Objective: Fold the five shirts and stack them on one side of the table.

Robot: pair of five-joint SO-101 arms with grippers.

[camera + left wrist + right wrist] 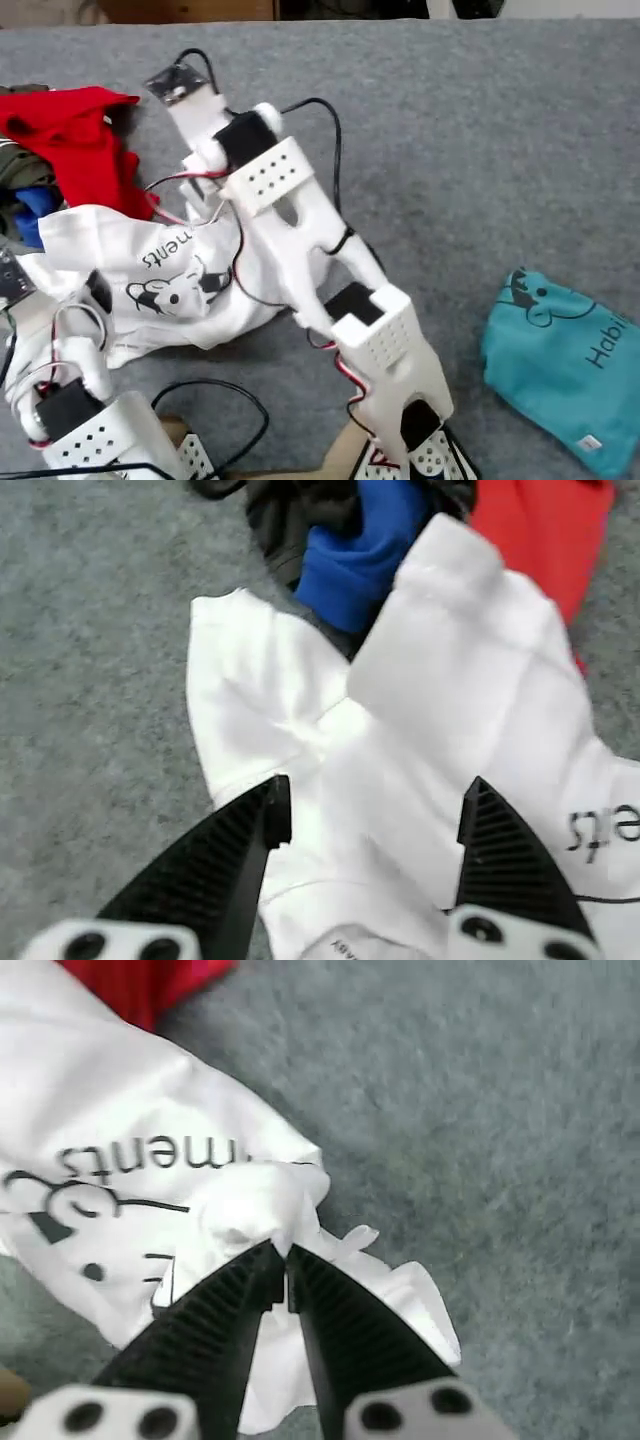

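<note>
Grey felt covers the table (480, 130), and the five shirts are spread over it in three places. Toward the right edge, on the near side, the teal shirt (560, 350) lies alone as a compact, roughly squared packet; I judge it already folded. At the left edge a loose heap holds the red shirt (75, 135), the blue shirt (350, 550) and a dark shirt (280, 520), all bunched and overlapping, none of them folded.

Between that heap and the near edge lies the white shirt (150, 280), crumpled, with its printed front partly showing and one corner touching the red shirt. This one looks to be the shirt in hand. The right claw (280, 1255) is pinched nearly closed on a raised wrinkle of the white cloth, a sliver of fabric caught between its tips. The left claw (375, 795) hangs wide apart just above the white shirt's other end, near a sleeve, gripping nothing.

By my reckoning the job is about a fifth done: one shirt is folded, a second is gripped but not yet spread flat, and three wait in the heap. No stack exists yet, as the teal packet has nothing on it. The white shirt must first be pulled out flat, since its folds are tangled and a sleeve lies doubled over the body.
</note>
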